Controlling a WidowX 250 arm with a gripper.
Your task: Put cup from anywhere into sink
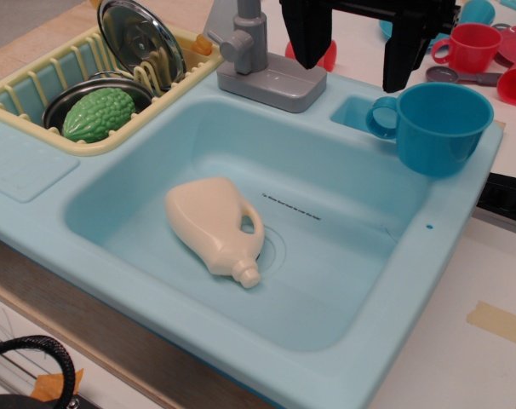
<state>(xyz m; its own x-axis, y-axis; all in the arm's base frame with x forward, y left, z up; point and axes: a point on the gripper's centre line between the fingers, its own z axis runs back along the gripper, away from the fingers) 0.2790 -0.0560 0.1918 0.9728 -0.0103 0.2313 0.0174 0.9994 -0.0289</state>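
The medium-blue cup (437, 129) stands upright on the sink's back right rim, its loop handle pointing left. It is level. The light aqua sink (352, 213) fills most of the view, with a grey faucet (262, 64) at the back. My black gripper (358, 55) hangs at the top, open and empty. Its right finger (403, 51) is just above and slightly right of the cup's handle, and its left finger (309, 34) is near the faucet. The gripper does not touch the cup.
A cream toy bottle (215, 226) lies in the basin over the drain. A cream-yellow dish rack (37, 85) at the back left holds a metal pot, a green gourd (98, 115) and a metal lid (141, 38). Red cups (473, 47) stand at the back right.
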